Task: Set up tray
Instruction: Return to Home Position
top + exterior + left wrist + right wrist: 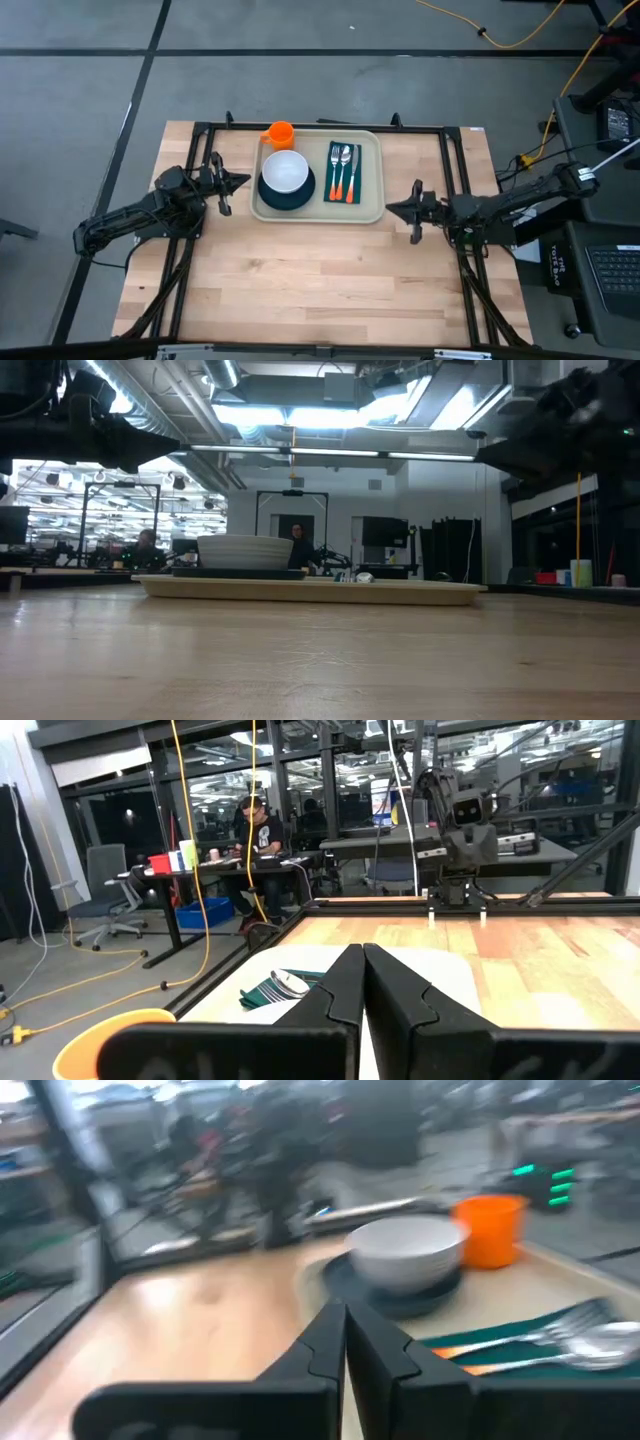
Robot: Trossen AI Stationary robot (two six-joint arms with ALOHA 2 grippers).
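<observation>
The tray lies on the far middle part of the wooden table, with its long side running from left to right. I judge it is placed there because both arms can reach it equally.

On its left half a white bowl sits on a dark round plate, so the two take only one place. An orange cup stands at the far left corner of the tray, just beyond the bowl. On the right half a dark green napkin lies flat, and three pieces of cutlery rest side by side on it. Their orange handles point to the near edge, I suppose for easy taking by a person who eats.

The left gripper is just beside the left edge of the tray and points at it. Its fingers are pressed together and carry nothing. The right gripper is near the right near corner of the tray, a little apart from it. Its fingers are also pressed together and empty.

In the low view no gripper touches the table or the tray. To me the setting looks complete, and empty closed grippers suit arms that go to their rest position.
</observation>
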